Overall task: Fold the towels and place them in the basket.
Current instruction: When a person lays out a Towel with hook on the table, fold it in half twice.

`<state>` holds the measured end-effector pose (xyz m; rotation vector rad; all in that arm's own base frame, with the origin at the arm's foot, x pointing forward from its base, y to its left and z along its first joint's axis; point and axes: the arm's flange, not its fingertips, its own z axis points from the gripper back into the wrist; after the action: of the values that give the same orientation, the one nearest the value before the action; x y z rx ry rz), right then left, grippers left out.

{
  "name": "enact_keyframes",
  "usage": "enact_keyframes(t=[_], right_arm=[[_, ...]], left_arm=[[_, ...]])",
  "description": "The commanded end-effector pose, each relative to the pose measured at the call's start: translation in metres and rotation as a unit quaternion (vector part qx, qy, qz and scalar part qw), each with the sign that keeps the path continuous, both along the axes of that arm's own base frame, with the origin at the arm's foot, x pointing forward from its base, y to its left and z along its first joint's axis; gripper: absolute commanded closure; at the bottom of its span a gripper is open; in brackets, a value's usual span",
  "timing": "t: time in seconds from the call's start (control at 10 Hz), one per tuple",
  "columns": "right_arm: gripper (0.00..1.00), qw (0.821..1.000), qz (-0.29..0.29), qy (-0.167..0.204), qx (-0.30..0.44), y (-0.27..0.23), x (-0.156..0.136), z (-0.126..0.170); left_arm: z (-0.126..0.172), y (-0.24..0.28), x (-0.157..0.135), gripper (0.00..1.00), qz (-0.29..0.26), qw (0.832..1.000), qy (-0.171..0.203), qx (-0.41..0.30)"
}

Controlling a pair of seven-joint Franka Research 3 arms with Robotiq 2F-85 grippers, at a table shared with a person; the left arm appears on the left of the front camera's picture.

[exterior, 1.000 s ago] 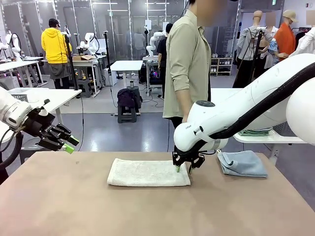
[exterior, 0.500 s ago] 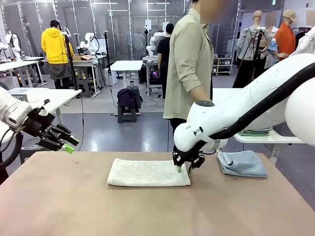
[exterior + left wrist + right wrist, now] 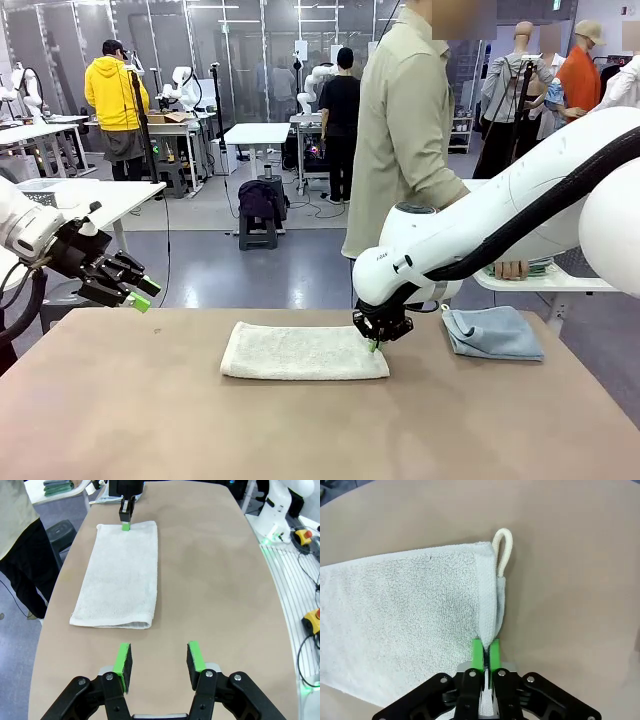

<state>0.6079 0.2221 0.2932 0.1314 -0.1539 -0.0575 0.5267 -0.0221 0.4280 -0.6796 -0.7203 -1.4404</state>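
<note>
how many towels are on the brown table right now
2: a white towel mid-table, its right end pinched in the right pincer, and a grey-blue towel by the right edge. More may be stacked on the far side table.

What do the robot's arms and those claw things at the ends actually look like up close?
Both arms are smooth, rounded white shells; the right arm carries a thick black cable along it and small dark lettering near the wrist. Each ends in a black metal gripper: the left gripper shows bolted linkages and two fingers faced with bright green pads. The right gripper is built the same.
</note>
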Motion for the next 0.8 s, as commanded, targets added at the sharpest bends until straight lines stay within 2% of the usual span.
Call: enact_keyframes(t=[0.0,0.2,0.3,0.7], right_arm=[[1.00,1.000,-0.014,0.009,-0.016,0.003,-0.001,-0.002],[1.00,1.000,-0.011,0.011,-0.021,0.001,-0.001,0.001],[1.00,1.000,0.005,-0.009,-0.023,-0.009,0.000,0.007],[1.00,0.997,0.048,-0.027,-0.053,-0.042,-0.003,0.044]], left_arm=[[0.001,0.000,-0.002,0.43,0.000,1.000,-0.001,0.000],[0.001,0.000,-0.002,0.43,0.000,1.000,-0.001,0.000],[0.001,0.000,-0.002,0.43,0.000,1.000,-0.001,0.000],[0.001,0.000,-0.002,0.43,0.000,1.000,-0.001,0.000]])
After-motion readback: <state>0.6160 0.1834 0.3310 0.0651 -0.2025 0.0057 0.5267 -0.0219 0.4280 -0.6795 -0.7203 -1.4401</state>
